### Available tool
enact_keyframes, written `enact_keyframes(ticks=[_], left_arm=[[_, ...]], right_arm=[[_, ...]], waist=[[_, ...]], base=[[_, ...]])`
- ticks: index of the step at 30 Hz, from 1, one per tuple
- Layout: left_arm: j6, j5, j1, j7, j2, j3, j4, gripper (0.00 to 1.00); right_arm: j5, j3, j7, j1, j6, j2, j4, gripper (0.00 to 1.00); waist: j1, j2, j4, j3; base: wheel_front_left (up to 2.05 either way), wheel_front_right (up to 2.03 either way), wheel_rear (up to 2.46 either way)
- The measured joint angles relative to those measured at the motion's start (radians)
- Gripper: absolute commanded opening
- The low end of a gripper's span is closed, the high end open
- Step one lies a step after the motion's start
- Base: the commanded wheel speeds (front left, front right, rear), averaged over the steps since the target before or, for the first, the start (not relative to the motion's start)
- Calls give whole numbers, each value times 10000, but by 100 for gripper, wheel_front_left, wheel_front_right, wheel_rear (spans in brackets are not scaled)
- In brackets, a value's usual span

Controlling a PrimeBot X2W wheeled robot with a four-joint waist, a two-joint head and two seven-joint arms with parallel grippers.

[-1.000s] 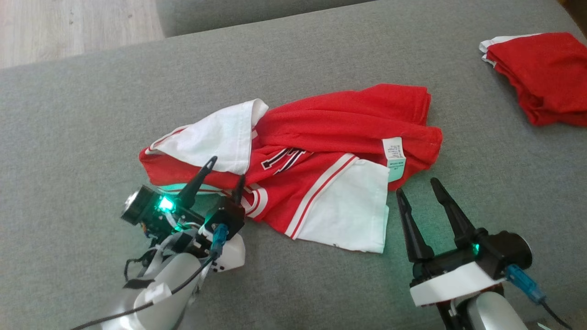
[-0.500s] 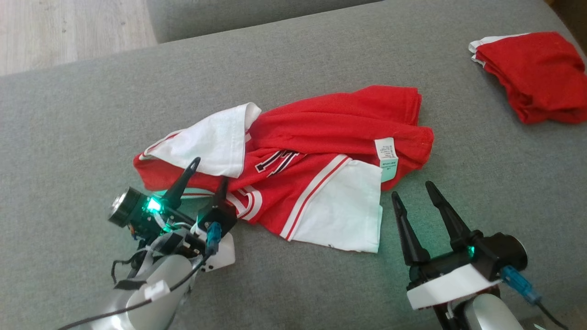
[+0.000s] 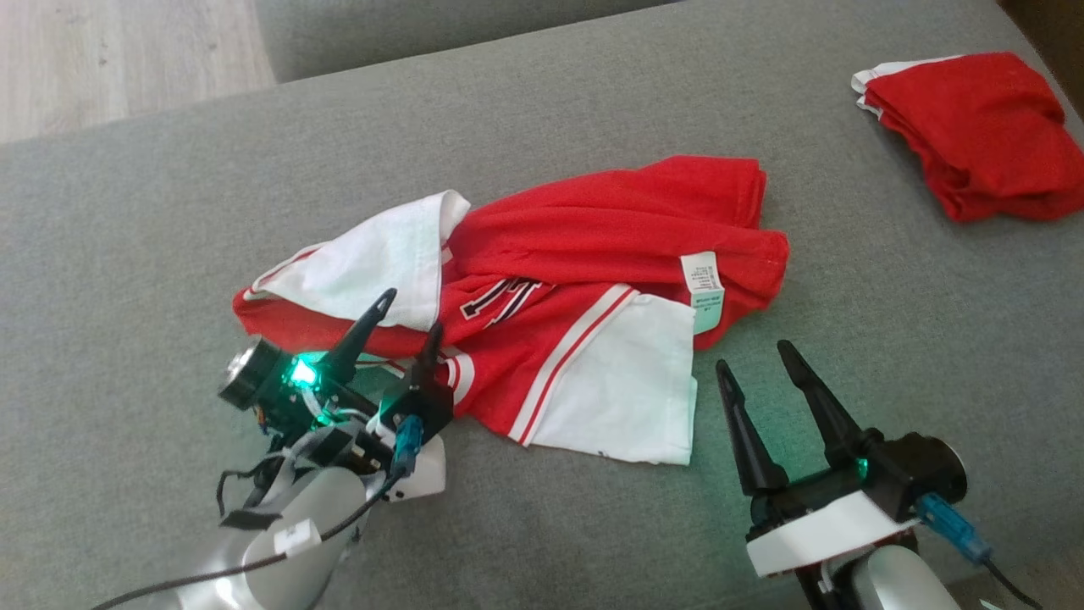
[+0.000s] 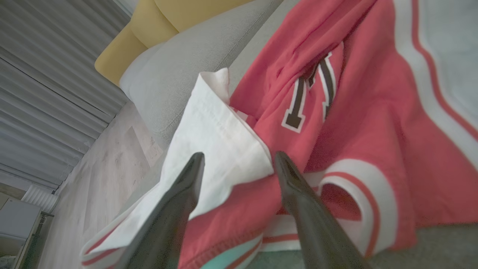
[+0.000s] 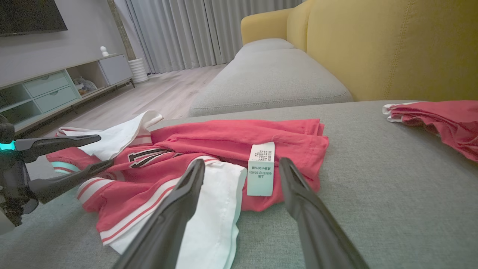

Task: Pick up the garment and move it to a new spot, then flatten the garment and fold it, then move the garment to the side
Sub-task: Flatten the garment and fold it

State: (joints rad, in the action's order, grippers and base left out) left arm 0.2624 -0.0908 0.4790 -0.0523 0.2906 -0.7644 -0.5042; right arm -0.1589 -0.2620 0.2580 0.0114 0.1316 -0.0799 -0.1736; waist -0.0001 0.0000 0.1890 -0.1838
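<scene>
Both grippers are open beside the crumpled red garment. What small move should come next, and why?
Probably lower the left gripper and close it on the white sleeve: its open fingers straddle that fold, and the garment lies unheld on the grey cushion.

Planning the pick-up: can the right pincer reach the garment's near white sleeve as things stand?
Probably yes. The right pincer stands open just short of the white sleeve of the garment, with bare grey cushion between them and nothing over that edge. The left pincer is at the other end.
</scene>
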Motion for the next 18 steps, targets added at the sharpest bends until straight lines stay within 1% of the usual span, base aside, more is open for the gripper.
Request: enact_keyframes(ticks=[1,2,3,7,9,12,16,18], left_arm=[[-36,0,58,-12,2,-19,-33,38],[-63,0,108,-29,4,-23,-50,6],[-63,0,154,-35,15,-35,-52,0],[-88,0,315,96,48,-82,-31,0],[-165,2,315,96,117,-98,-6,0],[-146,40,314,236,247,-86,146,0],[-12,127,328,573,435,29,855,0],[33,240,386,646,627,232,1333,0]], right_arm=[[0,4,0,0,-2,-2,0,100],[0,4,0,1,-2,-2,0,100],[0,10,0,1,-2,-2,2,100],[-2,73,0,2,0,0,2,100],[-2,92,0,2,0,0,0,100],[0,107,0,2,0,2,-6,100],[0,140,0,1,-2,4,-8,100],[0,142,0,1,-2,0,-44,100]], waist=[[0,0,20,-21],[1,0,38,-44],[0,0,51,-70],[1,0,39,-159],[1,0,13,-164],[1,0,-31,-133],[1,0,-117,-57],[0,0,-174,-30]], base=[[0,0,0],[0,0,0],[0,0,0],[0,0,0],[0,0,0],[0,0,0],[0,0,0],[0,0,0]])
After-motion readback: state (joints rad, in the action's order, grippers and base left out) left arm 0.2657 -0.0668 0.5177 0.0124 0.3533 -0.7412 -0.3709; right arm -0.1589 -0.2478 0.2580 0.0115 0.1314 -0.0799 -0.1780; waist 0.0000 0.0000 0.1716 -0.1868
